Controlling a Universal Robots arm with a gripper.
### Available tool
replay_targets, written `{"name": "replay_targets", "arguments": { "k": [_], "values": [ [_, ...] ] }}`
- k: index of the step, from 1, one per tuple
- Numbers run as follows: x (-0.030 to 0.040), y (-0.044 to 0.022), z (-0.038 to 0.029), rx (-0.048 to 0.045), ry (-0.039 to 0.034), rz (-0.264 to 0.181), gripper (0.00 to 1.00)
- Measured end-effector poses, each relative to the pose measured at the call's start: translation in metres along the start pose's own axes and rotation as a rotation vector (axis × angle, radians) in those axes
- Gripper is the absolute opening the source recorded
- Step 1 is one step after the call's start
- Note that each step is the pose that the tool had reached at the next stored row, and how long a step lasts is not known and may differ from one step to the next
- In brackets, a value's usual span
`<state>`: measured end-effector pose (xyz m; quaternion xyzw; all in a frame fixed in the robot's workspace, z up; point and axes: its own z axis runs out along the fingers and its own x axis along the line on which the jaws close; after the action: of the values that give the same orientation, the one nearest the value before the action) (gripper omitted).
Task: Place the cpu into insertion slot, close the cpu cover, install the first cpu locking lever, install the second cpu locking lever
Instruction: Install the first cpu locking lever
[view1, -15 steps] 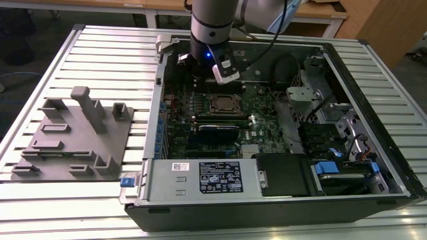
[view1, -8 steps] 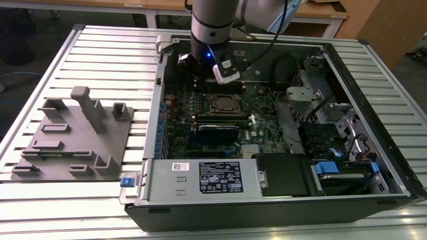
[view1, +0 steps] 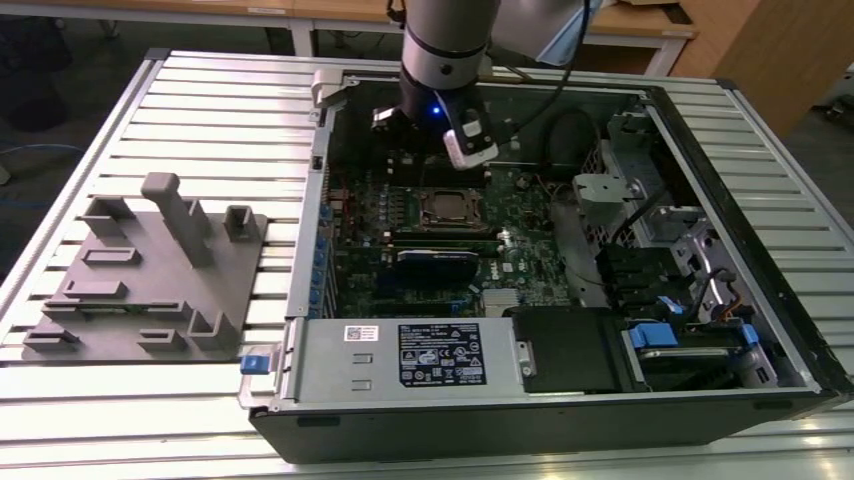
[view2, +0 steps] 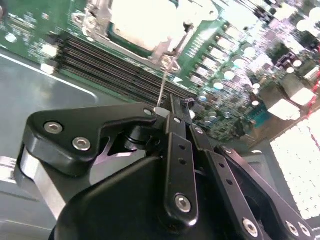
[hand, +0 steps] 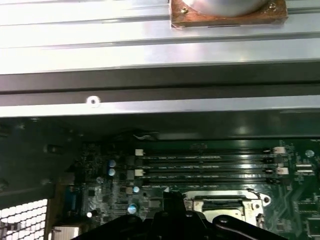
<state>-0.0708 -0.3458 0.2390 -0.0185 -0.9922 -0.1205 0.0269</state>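
- Slatted table (view1: 200, 100) carries an open computer case (view1: 534, 420); the arm (view1: 447, 40) enters at upper centre of the exterior view.
- Green board (view1: 360, 270) inside the case; socket (view1: 451, 208) mid-frame, just below the gripper (view1: 470, 158).
- Chip (view2: 142, 20) seated in the socket, upper centre of the second wrist view, with the metal cover (view2: 160, 49) flat around it.
- Thin lever (view2: 164, 82) rises from the socket corner; its end is beside the fingers (view2: 180, 150), which are pressed together. The chip lies apart from them.
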Motion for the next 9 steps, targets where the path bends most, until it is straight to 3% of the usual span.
{"name": "replay_targets", "arguments": {
  "k": [5,9],
  "values": [
    [-0.0127,0.0005,-0.0006,0.0017,0.0000,0.000,0.10],
    [-0.0129,0.0005,-0.0006,0.0019,-0.0001,0.000,0.10]
  ]
}}
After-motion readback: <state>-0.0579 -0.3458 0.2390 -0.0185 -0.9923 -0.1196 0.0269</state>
